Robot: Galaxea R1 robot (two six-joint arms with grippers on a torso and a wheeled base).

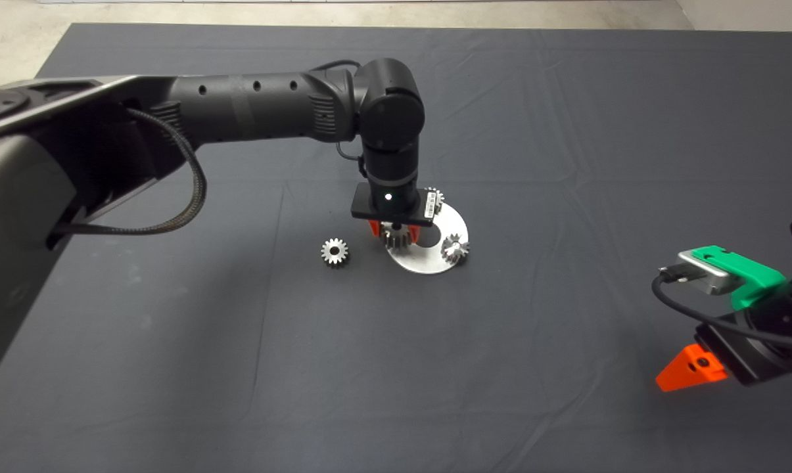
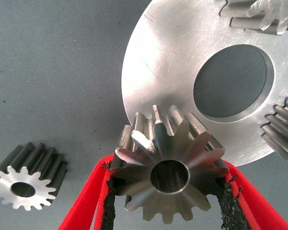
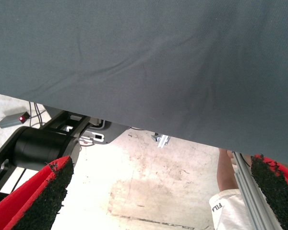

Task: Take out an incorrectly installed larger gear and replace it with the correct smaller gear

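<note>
The left gripper (image 2: pixel 169 203) had its jaws clamped on the larger gear (image 2: pixel 169 168) at the plate (image 2: pixel 177 62) edge, evidently to lift it off; the smaller gear (image 2: pixel 25 184) lay nearby on the tabletop (image 1: pixel 566 131), the right gripper (image 1: pixel 691 368) parked wide

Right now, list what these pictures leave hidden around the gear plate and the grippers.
- Head view: the left gripper's fingers and part of the larger gear sit under the gripper's black body.
- Head view: the small gear at the plate's far edge is partly hidden by that body.
- Left wrist view: two gears on the round plate are cut off by the frame edge.
- Left wrist view: whether the larger gear rests on the plate is unclear.
- Right gripper: only one finger shows in the head view.
</note>
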